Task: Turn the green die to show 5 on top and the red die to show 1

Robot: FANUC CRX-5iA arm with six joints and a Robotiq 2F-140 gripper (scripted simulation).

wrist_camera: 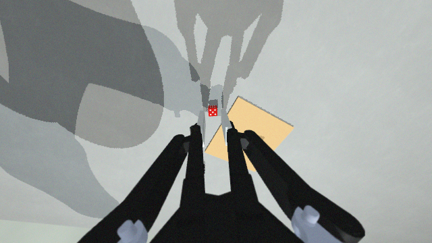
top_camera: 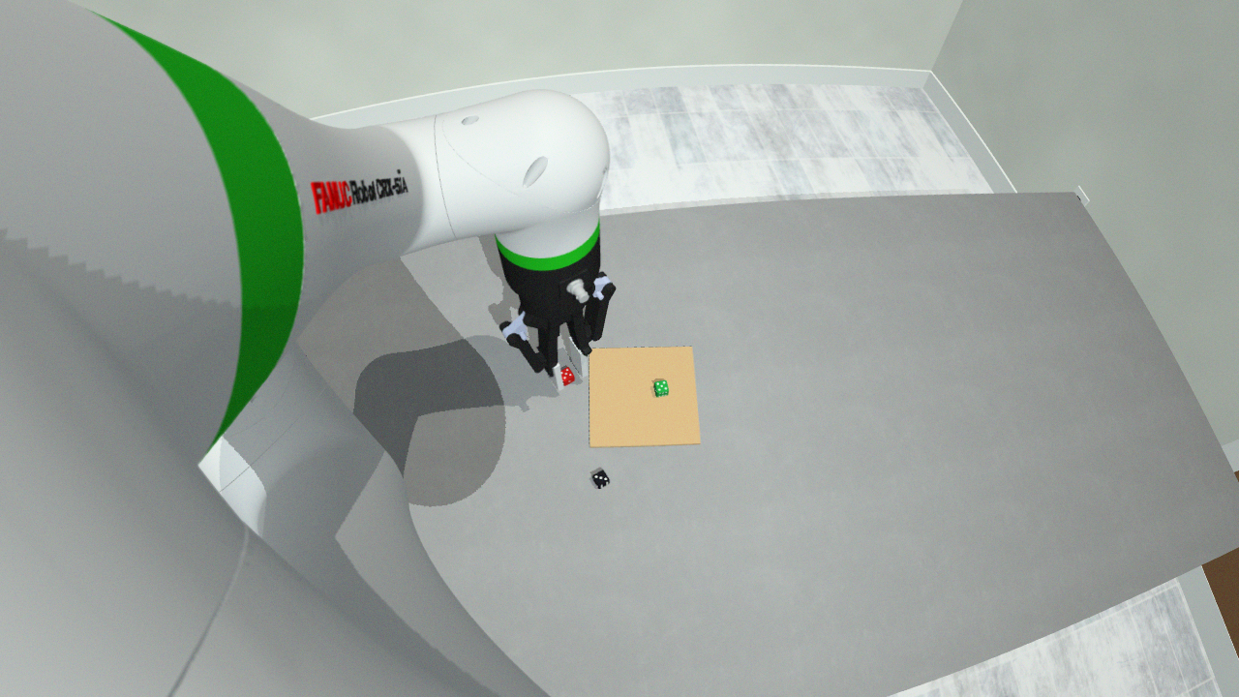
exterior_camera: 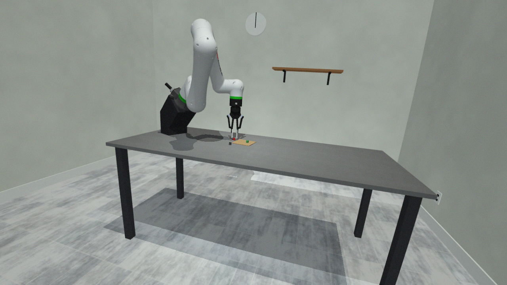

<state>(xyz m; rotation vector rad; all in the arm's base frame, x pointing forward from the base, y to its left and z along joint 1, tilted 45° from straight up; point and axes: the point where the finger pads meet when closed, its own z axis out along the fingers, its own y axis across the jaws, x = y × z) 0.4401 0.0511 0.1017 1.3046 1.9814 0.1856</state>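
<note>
The red die (top_camera: pixel 567 376) lies on the grey table just left of the tan mat (top_camera: pixel 644 396), off the mat. My gripper (top_camera: pixel 569 373) points straight down with its two fingertips on either side of the red die. In the wrist view the gripper (wrist_camera: pixel 212 117) is narrowly open, and a small gap shows on each side of the red die (wrist_camera: pixel 212 111), so the fingers do not clamp it. The green die (top_camera: pixel 660 388) lies flat on the mat, right of its middle. The black die (top_camera: pixel 599 477) lies on the table in front of the mat.
The arm's large links fill the left of the top view and cast shadows on the table left of the dice. In the exterior view the arm's black base (exterior_camera: pixel 174 115) stands at the table's back left corner. The mat's left edge (wrist_camera: pixel 216 138) runs close beside my right finger.
</note>
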